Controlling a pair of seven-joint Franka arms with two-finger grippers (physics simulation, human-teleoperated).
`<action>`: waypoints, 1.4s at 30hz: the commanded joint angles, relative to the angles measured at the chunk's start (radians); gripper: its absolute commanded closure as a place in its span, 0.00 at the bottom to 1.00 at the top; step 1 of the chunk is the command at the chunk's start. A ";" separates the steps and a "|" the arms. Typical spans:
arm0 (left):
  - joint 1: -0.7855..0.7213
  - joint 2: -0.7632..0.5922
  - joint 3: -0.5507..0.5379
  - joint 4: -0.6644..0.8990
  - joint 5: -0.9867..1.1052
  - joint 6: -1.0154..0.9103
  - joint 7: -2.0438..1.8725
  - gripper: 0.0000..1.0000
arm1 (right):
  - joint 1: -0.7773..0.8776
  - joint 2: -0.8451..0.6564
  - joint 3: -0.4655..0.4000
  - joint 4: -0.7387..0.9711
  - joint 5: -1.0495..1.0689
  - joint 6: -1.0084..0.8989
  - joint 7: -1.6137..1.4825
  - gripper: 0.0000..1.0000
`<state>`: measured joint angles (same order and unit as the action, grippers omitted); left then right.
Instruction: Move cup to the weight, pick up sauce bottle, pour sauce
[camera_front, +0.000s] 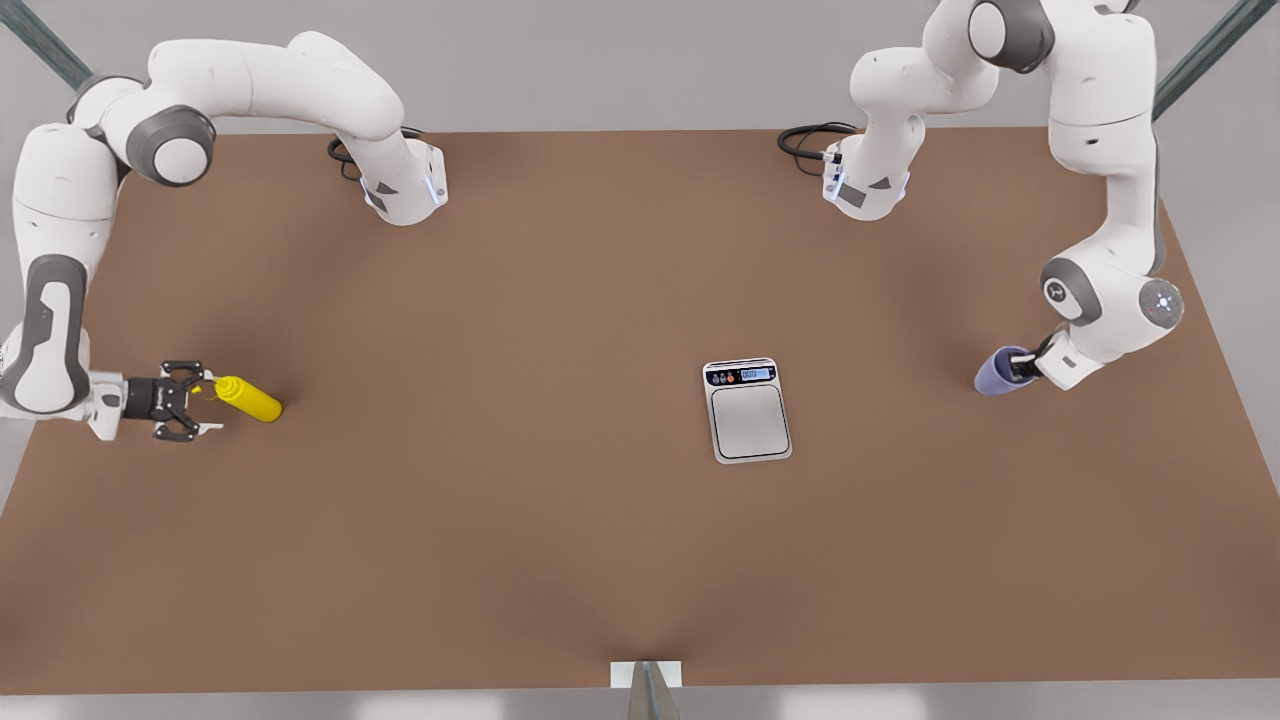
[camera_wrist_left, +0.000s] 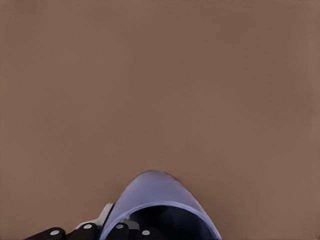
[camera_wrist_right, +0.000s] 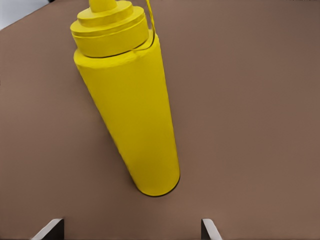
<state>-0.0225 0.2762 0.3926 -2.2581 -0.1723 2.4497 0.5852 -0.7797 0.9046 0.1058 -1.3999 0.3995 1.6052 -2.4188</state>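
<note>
The lavender-blue cup (camera_front: 996, 374) is at the front view's right, well apart from the weight (camera_front: 747, 410), which lies flat near the table's middle. My left gripper (camera_front: 1022, 370) is shut on the cup's rim wall, with one finger inside the cup (camera_wrist_left: 155, 192) and one outside; the left gripper (camera_wrist_left: 107, 227) sits at the right rim. The yellow sauce bottle (camera_front: 250, 398) stands at the front view's left. My right gripper (camera_front: 205, 400) is open beside it. In the right wrist view the sauce bottle (camera_wrist_right: 132, 115) rises between the spread fingertips of the right gripper (camera_wrist_right: 130, 227), untouched.
The brown table (camera_front: 520, 520) spreads wide between the two arms. Both arm bases and black cables (camera_front: 810, 140) sit along the far edge. A small white bracket (camera_front: 646, 675) is at the near edge.
</note>
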 joint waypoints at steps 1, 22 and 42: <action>0.001 0.000 -0.001 0.005 -0.056 -0.003 0.004 0.79 | -0.003 0.000 0.000 -0.002 0.001 -0.001 -0.006 0.00; -0.433 0.054 -0.129 0.134 -0.285 0.023 -0.522 0.79 | -0.038 0.076 0.003 0.002 0.099 -0.125 -0.106 0.00; -0.717 0.172 -0.116 0.255 -0.243 0.019 -0.953 0.55 | -0.015 0.086 0.009 0.005 0.163 -0.140 -0.089 0.00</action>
<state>-0.7410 0.4479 0.2761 -2.0008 -0.4022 2.4682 -0.3681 -0.7924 0.9910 0.1150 -1.3944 0.5731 1.4635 -2.5081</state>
